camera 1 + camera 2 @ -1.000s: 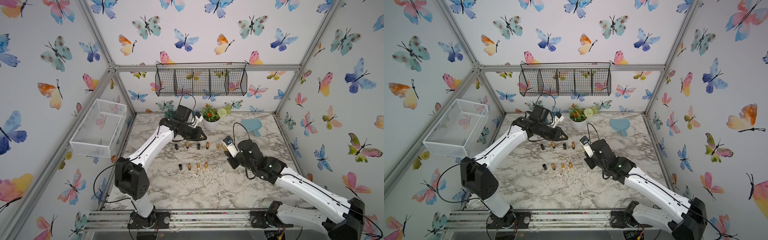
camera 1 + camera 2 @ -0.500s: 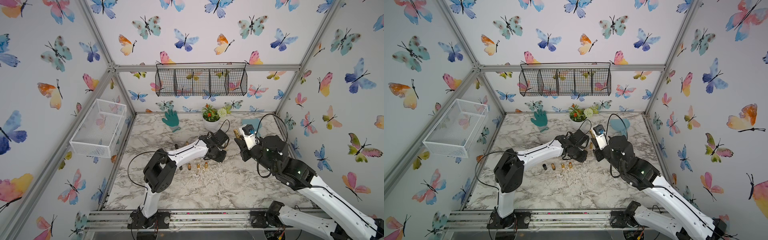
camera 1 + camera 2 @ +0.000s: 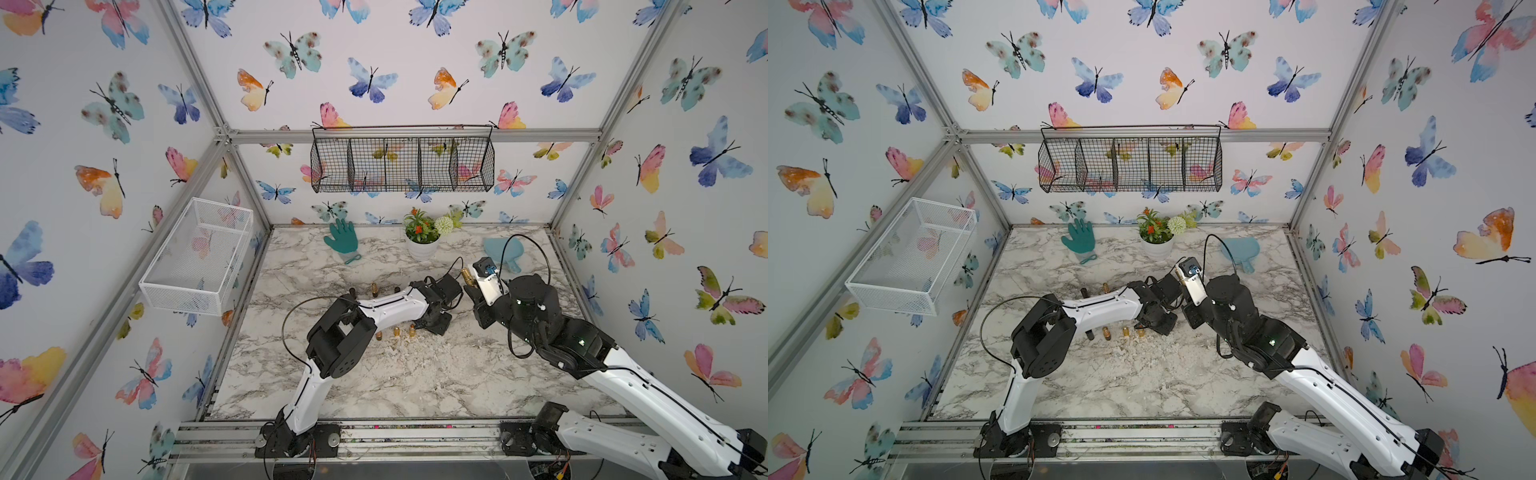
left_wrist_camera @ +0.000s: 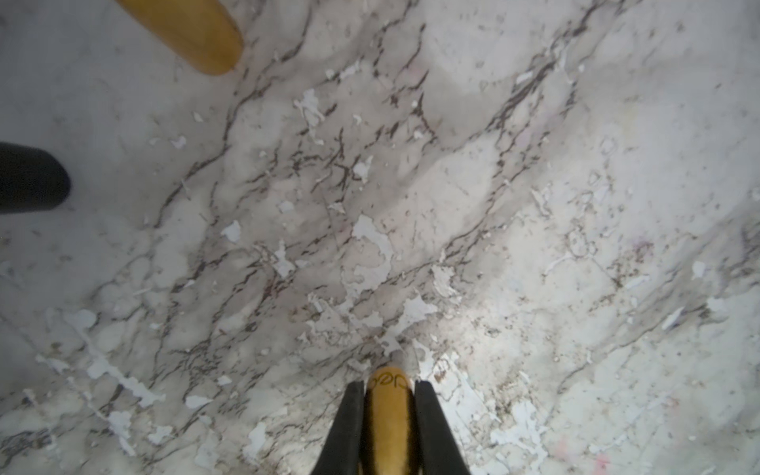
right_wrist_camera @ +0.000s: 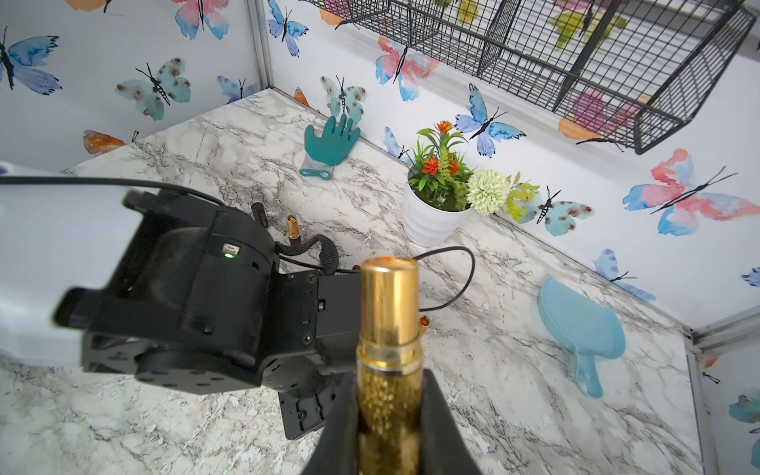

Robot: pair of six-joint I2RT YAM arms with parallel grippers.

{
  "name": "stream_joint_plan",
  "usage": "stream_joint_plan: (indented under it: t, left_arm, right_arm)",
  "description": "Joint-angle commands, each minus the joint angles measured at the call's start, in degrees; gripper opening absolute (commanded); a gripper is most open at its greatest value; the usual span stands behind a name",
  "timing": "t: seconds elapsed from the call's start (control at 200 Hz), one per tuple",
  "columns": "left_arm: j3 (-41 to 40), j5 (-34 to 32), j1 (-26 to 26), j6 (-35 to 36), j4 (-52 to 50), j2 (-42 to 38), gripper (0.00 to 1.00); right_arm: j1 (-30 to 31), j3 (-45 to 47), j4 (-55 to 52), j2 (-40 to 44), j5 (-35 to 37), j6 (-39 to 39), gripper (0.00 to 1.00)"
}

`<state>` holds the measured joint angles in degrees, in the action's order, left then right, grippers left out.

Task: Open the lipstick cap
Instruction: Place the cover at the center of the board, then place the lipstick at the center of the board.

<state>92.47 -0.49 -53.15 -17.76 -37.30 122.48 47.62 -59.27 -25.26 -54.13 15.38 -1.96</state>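
Lipstick (image 5: 388, 304) is pinched at its glittered base by the right gripper (image 5: 388, 378) and held raised, right of centre. Just left of it, a gold cap (image 4: 388, 411) is clamped in the left gripper (image 4: 388, 384), low over the scuffed marble table (image 4: 534, 164).

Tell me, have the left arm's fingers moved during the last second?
Yes. In both top views the left fingers have swung away from the green glove, rightward and toward the front, down to the near row of lipsticks.
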Motion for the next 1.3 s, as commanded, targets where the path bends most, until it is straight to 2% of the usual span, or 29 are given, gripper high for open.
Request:
stream_joint_plan:
  t: [0.0,0.19,0.375,0.546,0.701,0.866,1.011,1.296]
  left_arm:
    - [-0.2,-2.1,-0.4,1.1,-1.0,1.9,0.12]
    - [0.3,-1.9,-0.7,1.3,-1.3,3.0,0.14]
    - [1.5,-2.5,-1.0,1.6,-2.2,2.6,0.35]
    - [3.8,-2.7,-0.8,2.1,-2.9,1.0,0.44]
    - [6.4,-1.4,0.4,2.0,-4.5,-1.4,0.47]
    - [9.0,6.4,3.8,0.5,-6.0,-5.7,0.50]
    - [8.0,15.2,9.3,-1.2,-5.6,-11.3,0.51]
    - [-5.2,38.5,24.2,-3.3,3.6,-24.6,0.55]
  right_arm:
    - [0.0,0.4,0.3,-0.6,-0.4,0.0,0.04]
    - [0.0,0.7,0.9,-0.9,-0.6,-0.1,0.04]
    - [0.0,0.9,0.8,-1.5,-0.8,0.1,0.04]
    - [0.0,0.6,1.1,-1.9,-1.1,0.2,0.04]
    - [0.0,0.0,0.6,-1.5,-0.7,0.2,0.05]
    - [0.0,-2.9,-0.9,-2.0,-1.0,0.3,0.05]
    - [0.0,-3.9,0.1,-2.9,-1.7,-0.4,0.04]
    - [0.0,0.4,8.5,-8.5,-8.9,0.6,0.03]
